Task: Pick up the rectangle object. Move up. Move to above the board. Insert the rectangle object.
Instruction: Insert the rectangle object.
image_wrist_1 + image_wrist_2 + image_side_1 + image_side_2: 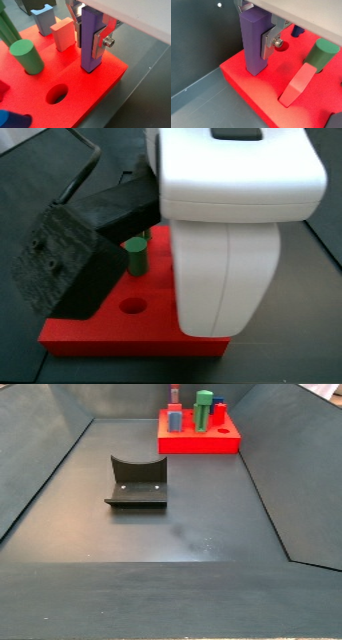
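Note:
My gripper point(89, 42) is shut on the rectangle object point(91, 59), a slim, tall purple block that stands upright between the silver fingers point(100, 42). Its lower end meets the top of the bright-red board point(100, 95) near a corner; I cannot tell how deep it sits. In both wrist views the block point(252, 50) is held by the gripper point(255, 40) with its lower end at the board's top. In a side view the board point(198, 439) lies at the far end of the bin. The white arm body hides the gripper in a side view above the board point(107, 340).
On the board stand a green peg point(27, 57), a salmon block point(65, 34) and a grey-blue block point(44, 20); an open round hole point(57, 93) lies near the front edge. The dark fixture point(138, 482) stands mid-floor. Grey bin walls surround everything.

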